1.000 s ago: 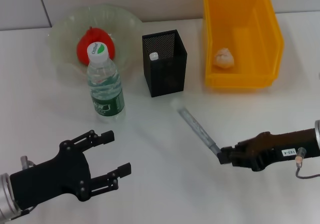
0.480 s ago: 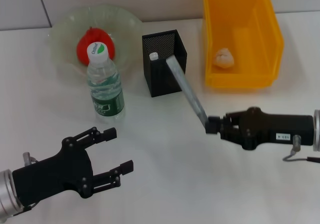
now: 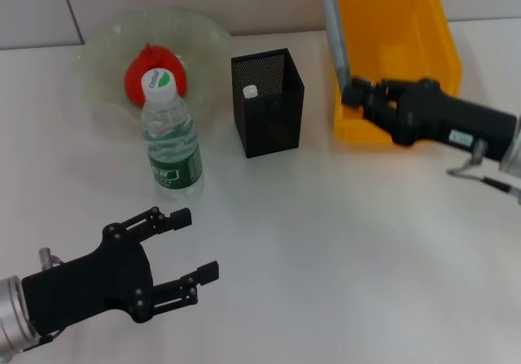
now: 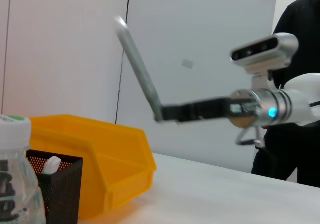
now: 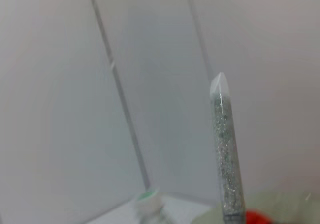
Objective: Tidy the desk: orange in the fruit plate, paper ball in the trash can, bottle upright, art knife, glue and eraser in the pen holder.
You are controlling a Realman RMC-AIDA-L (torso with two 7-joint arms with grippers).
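My right gripper (image 3: pixel 352 94) is shut on the lower end of a long grey glitter glue tube (image 3: pixel 334 22), held nearly upright in the air over the near left part of the yellow trash can (image 3: pixel 440 46). The same glue tube (image 4: pixel 140 68) shows in the left wrist view and in the right wrist view as glue tube (image 5: pixel 225 154). The bottle (image 3: pixel 171 136) stands upright in front of the fruit plate (image 3: pixel 106 46), which holds the orange (image 3: pixel 146 67). The black mesh pen holder (image 3: pixel 269 103) contains a white-tipped item (image 3: pixel 251 92). My left gripper (image 3: pixel 198 243) is open at the near left. The paper ball is hidden.
The yellow trash can stands just right of the pen holder, with a narrow gap between them. White tabletop stretches between my two arms. A pale wall rises behind the desk.
My right gripper has lifted the glue tube off the table and carried it up and back, from the near middle to above the trash can. The left arm has barely moved.
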